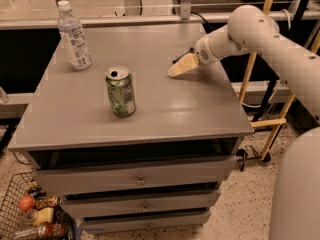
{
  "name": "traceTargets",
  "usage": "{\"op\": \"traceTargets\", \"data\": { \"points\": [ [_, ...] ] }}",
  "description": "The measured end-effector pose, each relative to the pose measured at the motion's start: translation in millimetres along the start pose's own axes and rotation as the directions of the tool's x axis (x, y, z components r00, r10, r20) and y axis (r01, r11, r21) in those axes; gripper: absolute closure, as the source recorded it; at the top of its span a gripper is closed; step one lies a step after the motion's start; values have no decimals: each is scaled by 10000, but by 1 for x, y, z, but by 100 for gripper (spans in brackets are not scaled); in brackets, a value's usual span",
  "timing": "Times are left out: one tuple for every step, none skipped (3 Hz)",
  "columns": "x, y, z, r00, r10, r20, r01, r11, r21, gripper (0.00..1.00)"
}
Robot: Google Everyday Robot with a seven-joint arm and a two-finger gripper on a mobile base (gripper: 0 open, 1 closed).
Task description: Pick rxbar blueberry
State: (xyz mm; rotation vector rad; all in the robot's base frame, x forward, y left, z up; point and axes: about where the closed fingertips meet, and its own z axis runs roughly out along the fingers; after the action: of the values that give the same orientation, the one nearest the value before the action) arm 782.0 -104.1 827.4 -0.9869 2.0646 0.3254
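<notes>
- Tabletop [165,111]: flat grey surface with a dull sheen, forming the top of a grey cabinet.
- Cabinet front: stacked drawers [100,176] below an open slot. The upper drawer carries a small round knob [140,181].
- Green can [120,91]: upright, left of centre on the tabletop, opened top facing up.
- Clear plastic bottle [74,36]: upright with a white cap, at the far left corner, well apart from the can.
- Arm [260,34]: white, enters from the right and reaches left over the far right part of the tabletop.
- Gripper [181,66]: tan, pointing left and down, low over the tabletop, right of the can and apart from it. How far it is open cannot be told, nor whether it has hold of anything.
- Rxbar blueberry: cannot be identified with certainty. A small dark sliver [180,59] shows at the far edge of the gripper; whether this is the bar cannot be told.
- Floor [240,209]: pale speckled surface.
- Wire basket [9,209]: on the floor at near left, holding mixed packaged items.
- Wooden frame [272,124]: yellow, stands right of the cabinet, behind the arm.
</notes>
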Motion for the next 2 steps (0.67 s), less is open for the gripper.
{"op": "traceTargets", "data": {
  "points": [
    [2, -7, 14, 9987, 494, 98, -494, 9988, 37, 0],
    [4, -13, 23, 9961, 871, 152, -871, 9962, -6, 18]
  ]
}}
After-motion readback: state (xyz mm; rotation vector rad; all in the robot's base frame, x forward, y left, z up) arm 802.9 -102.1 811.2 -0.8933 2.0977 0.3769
